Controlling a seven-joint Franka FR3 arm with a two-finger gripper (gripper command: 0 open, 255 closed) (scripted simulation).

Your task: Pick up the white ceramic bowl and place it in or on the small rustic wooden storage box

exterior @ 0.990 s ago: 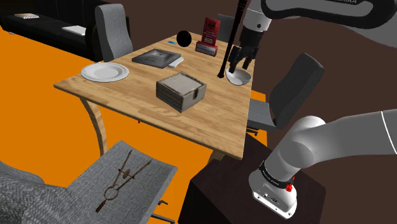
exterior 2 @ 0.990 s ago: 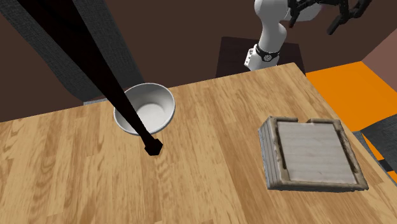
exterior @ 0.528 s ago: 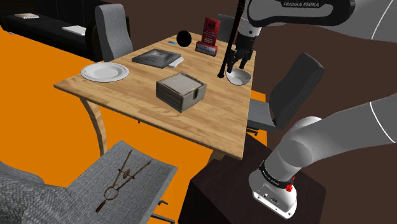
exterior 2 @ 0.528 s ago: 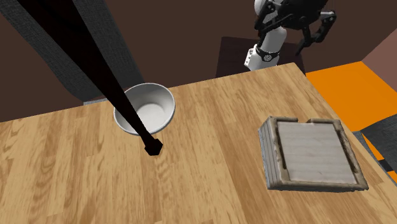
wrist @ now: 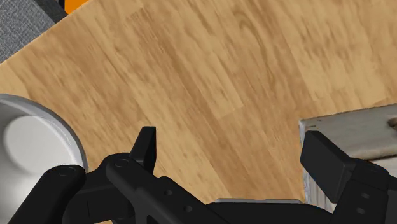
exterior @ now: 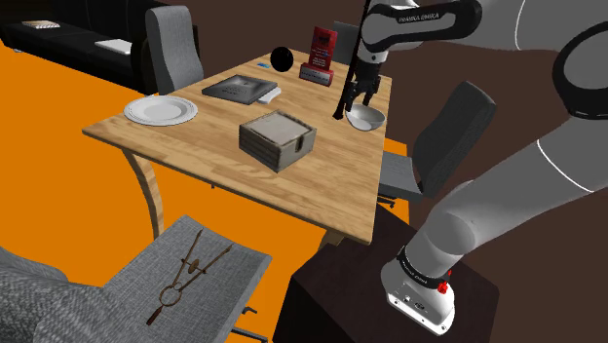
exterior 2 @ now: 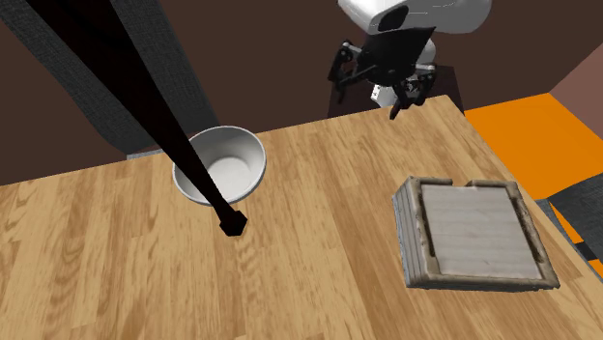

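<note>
Table (exterior: 195, 136): one bowl (exterior: 365, 118), one box (exterior: 279, 138)

In the shoulder view I see the wooden table (exterior: 219, 151) standing on an orange floor (exterior: 68, 205), with the white bowl (exterior: 366, 120) near its far right corner. The gripper (exterior: 359, 99) hangs high up between the bowl and the box, and its fingers look spread as far as I can tell. A thin black pole (exterior: 355, 54) slants down just beside it. The weathered wooden storage box (exterior: 279, 139) sits mid-table, nearer to me and left of the bowl. Farther left lie a dark book (exterior: 239, 90) and a white plate (exterior: 161, 110). A black ball (exterior: 283, 59) and a red object (exterior: 322, 51) stand at the far edge. One grey chair (exterior: 443, 146) stands right of the table, and a nearer chair (exterior: 209, 287) carries a pair of dividers (exterior: 185, 273).
</note>
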